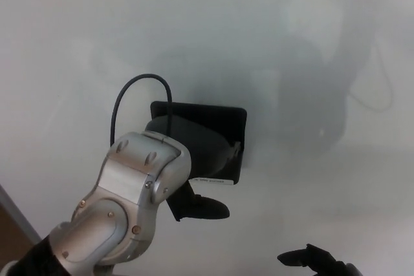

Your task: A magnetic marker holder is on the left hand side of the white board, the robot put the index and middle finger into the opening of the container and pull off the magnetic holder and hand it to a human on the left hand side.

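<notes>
A black rectangular magnetic marker holder (223, 135) is seen against the glossy white whiteboard (272, 30), near the middle of the head view and slightly left of centre. Its flat face and rounded right corners are visible, and a small white label strip runs along its lower edge. The holder appears to be attached to the board surface.

The left hand (194, 150), black and set on a silver metal wrist housing (132, 198) studded with small screws, is placed directly over the left and middle part of the holder. The hand's dark body overlaps the holder's face, so the two are hard to separate by colour. A fingertip is seen at the holder's right side, at what looks like the opening, and the black thumb (204, 207) projects just below the holder's lower edge. The hand thus appears to be open at the holder, with a finger inside and the thumb beneath, though the exact contact is hidden by the hand itself. A thin black cable (139, 81) loops up from the wrist and arcs over the holder's upper left corner.

Only the black fingertips of the right hand (314, 260) are shown at the bottom edge, right of centre and well apart from the holder; whether it is open or closed cannot be told.

Soft grey shadows are cast on the board behind and to the right of the holder.
</notes>
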Robot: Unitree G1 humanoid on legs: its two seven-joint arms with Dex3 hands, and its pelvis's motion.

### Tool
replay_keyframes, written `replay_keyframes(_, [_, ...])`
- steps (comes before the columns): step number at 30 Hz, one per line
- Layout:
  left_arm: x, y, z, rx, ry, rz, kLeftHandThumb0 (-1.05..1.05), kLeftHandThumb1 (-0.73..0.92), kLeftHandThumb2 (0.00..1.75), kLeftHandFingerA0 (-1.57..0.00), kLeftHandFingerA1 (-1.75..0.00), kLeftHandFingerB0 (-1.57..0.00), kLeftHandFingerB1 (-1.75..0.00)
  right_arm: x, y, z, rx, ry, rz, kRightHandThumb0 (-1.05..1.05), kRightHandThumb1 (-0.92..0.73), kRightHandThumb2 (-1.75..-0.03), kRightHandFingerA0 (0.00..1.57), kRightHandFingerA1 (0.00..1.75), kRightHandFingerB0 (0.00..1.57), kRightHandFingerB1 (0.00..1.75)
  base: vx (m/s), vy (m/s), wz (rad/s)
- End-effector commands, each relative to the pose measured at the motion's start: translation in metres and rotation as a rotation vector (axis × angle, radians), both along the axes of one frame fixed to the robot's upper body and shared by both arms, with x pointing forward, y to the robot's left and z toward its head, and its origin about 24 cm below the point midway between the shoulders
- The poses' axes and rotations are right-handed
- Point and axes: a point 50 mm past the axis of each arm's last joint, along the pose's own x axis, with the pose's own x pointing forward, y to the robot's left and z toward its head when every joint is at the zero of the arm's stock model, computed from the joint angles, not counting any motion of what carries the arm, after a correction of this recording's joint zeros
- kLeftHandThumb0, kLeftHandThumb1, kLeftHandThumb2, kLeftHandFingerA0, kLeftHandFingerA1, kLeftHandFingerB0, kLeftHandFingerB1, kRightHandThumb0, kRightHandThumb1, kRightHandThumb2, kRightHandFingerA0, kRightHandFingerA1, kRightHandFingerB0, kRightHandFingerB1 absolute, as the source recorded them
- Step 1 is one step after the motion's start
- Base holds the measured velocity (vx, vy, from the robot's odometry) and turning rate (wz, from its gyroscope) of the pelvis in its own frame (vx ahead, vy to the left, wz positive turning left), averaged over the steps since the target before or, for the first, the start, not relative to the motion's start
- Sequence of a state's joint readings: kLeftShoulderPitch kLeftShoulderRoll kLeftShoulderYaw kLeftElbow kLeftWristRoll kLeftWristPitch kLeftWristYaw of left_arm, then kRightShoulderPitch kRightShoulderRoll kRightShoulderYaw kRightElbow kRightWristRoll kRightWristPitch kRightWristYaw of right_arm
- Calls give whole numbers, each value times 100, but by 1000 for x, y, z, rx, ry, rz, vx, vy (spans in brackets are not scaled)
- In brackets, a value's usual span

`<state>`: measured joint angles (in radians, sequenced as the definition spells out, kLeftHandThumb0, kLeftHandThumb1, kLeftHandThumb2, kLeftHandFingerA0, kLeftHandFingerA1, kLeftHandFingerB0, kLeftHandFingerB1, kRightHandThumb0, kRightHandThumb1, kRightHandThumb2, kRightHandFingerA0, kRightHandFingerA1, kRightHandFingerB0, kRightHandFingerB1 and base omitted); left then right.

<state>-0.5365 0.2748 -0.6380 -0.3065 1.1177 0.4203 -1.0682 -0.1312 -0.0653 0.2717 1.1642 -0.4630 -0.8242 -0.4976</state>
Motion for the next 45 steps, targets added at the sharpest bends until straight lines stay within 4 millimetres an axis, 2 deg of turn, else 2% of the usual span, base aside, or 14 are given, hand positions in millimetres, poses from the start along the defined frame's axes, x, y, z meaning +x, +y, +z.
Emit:
replay_keyframes(1, [-1,4,15,-22,-71,20,-105,71,108,-1,-2,-11,-11,3,-5,2,-8,-12,-9,-44,-62,-58,88,70,66,62,0,0,0])
replay_keyframes(6, [-13,2,37,-57,-128,-18,-104,70,106,-1,-5,-12,-13,3,-5,2,-16,-14,-4,-43,-61,-58,91,72,64,60,0,0,0])
replay_keyframes(7, [-17,1,44,-68,-150,-33,-103,69,106,-2,-7,-13,-15,3,-5,2,-13,-10,-7,-42,-49,-90,83,79,60,70,0,0,0])
replay_keyframes(11, [-29,1,60,-85,-202,-70,-105,70,108,-2,-6,-12,-13,2,-6,2,-10,-6,-7,-42,-49,-89,83,79,60,70,0,0,0])
replay_keyframes(12, [-31,1,63,-88,-211,-75,-105,70,108,-2,-6,-12,-12,3,-6,2,-11,-7,-8,-42,-60,-58,91,73,65,60,0,0,0])
replay_keyframes(17, [-38,1,73,-92,-240,-93,-105,68,108,-1,-8,-13,-12,3,-6,2,-12,-7,-7,-43,-61,-58,90,72,66,61,0,0,0])
replay_keyframes(22, [-32,1,67,-81,-209,-63,-95,63,105,0,-15,-14,-19,2,-6,1,-13,0,-4,-42,-61,-58,92,75,65,59,0,0,0])
replay_keyframes(25, [-27,2,62,-76,-177,-36,-103,68,104,-2,-7,-13,-14,3,-6,1,-14,2,-7,-43,-61,-58,92,74,65,59,0,0,0])
replay_keyframes(35, [-16,4,51,-75,-95,14,-102,68,105,-3,-7,-12,-11,5,-5,4,-18,-19,-2,-41,-60,-58,92,75,65,60,0,0,0])
replay_keyframes(38, [-14,5,49,-81,-47,31,-98,66,104,-3,-10,-9,-11,6,-5,4,-15,-20,-3,-41,-60,-58,92,74,65,60,0,0,0])
replay_keyframes(42, [-8,6,32,-111,88,65,-102,67,104,-3,-22,-13,-13,5,-5,4,-7,-17,-2,-42,-61,-58,91,76,66,60,0,0,0])
replay_keyframes(43, [-8,6,30,-104,107,58,-96,70,68,-10,-32,-7,-22,5,-5,4,-5,-17,-3,-42,-60,-58,94,76,66,60,0,0,0])
replay_keyframes(44, [-7,6,28,-94,124,50,-96,70,68,-10,-32,-7,-22,5,-5,4,-2,-17,-4,-42,-60,-58,94,76,66,60,0,0,0])
replay_keyframes(45, [-8,5,28,-77,121,39,-96,63,99,-14,-44,-6,-25,6,-5,5,-2,-21,-4,-42,-60,-58,96,77,66,61,0,0,0])
